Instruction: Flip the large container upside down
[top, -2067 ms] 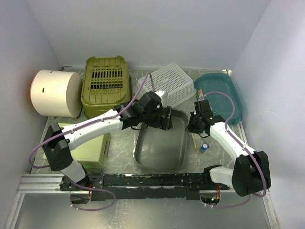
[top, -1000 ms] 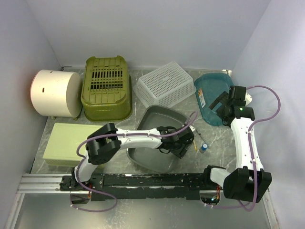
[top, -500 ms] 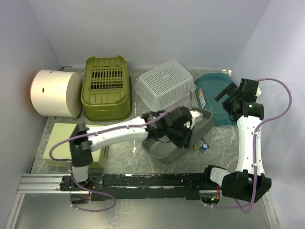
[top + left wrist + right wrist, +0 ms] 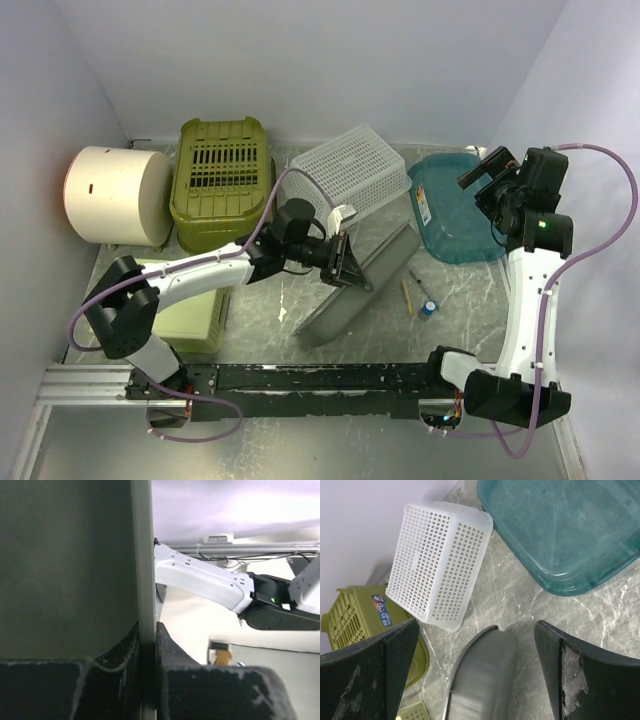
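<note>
The large container (image 4: 362, 285) is a grey tub, tipped up on its long side at the table's middle, its open face turned left. My left gripper (image 4: 345, 263) is shut on its upper rim. In the left wrist view the pale rim (image 4: 145, 555) runs straight down between the two black pads (image 4: 175, 652), and the grey wall (image 4: 65, 565) fills the left. My right gripper (image 4: 490, 182) hangs open, high over the back right, holding nothing. In the right wrist view, that open right gripper (image 4: 476, 627) looks down on the tub's outer side (image 4: 485, 675), far below.
A white mesh basket (image 4: 345, 172) lies upside down behind the tub, and a teal tray (image 4: 455, 205) sits to its right. An olive crate (image 4: 222, 180), a cream drum (image 4: 115, 195) and a pale green box (image 4: 165, 300) stand at the left. A pencil (image 4: 407, 297) and a small blue-capped item (image 4: 427, 309) lie right of the tub.
The left gripper has shut on the tub's rim and swung it up from flat onto its side, pulling upward. The right arm has lifted away toward the back right.
</note>
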`<state>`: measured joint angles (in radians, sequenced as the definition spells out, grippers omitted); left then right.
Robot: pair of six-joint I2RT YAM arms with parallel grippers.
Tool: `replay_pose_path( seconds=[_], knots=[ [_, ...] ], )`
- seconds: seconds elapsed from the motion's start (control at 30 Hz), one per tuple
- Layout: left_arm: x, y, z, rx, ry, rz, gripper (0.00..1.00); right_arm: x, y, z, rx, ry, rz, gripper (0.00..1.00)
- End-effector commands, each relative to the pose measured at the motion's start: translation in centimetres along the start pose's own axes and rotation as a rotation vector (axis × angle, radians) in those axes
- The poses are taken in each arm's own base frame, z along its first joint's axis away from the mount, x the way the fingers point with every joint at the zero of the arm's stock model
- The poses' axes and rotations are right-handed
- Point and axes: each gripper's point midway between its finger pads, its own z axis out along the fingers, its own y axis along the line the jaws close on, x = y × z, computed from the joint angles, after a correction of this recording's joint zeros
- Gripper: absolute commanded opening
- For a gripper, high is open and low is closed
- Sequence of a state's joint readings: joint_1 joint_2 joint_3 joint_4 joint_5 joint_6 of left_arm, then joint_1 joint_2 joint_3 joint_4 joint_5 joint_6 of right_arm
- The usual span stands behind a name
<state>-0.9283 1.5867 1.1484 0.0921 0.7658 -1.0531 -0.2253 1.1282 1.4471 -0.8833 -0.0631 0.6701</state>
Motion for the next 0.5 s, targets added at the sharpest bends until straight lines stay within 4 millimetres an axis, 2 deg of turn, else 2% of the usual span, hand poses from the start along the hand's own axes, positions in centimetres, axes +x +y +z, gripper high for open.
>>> replay_pose_path(
  seconds=[0.0, 0.07, 0.1, 0.23, 0.33, 0.47],
  knots=[
    [-0.8, -5.8, -3.0, 0.291, -0.030, 0.002, 0.07, -0.1, 0.6, -0.3, -0.038, -0.002, 0.015, 1.00],
    [-1.1, -4.7, -3.7, 0.300, -0.057, -0.045, 0.07, 0.3, 0.6, 0.0, -0.048, 0.013, 0.022, 1.00],
    [-0.8, -3.4, -3.9, 0.294, -0.064, -0.092, 0.07, 0.5, 0.7, 0.2, -0.054, 0.021, 0.026, 1.00],
    [-1.4, -1.5, -6.5, 0.415, -0.140, -0.210, 0.07, 0.9, 0.7, 0.7, -0.063, 0.035, 0.031, 1.00],
    [-2.0, 0.8, -7.8, 0.445, -0.185, -0.296, 0.07, 1.0, 0.7, 0.8, -0.066, 0.038, 0.030, 1.00],
    [-1.5, 3.8, -7.6, 0.365, -0.177, -0.303, 0.18, 1.2, 0.7, 1.1, -0.068, 0.045, 0.031, 1.00]
  ],
)
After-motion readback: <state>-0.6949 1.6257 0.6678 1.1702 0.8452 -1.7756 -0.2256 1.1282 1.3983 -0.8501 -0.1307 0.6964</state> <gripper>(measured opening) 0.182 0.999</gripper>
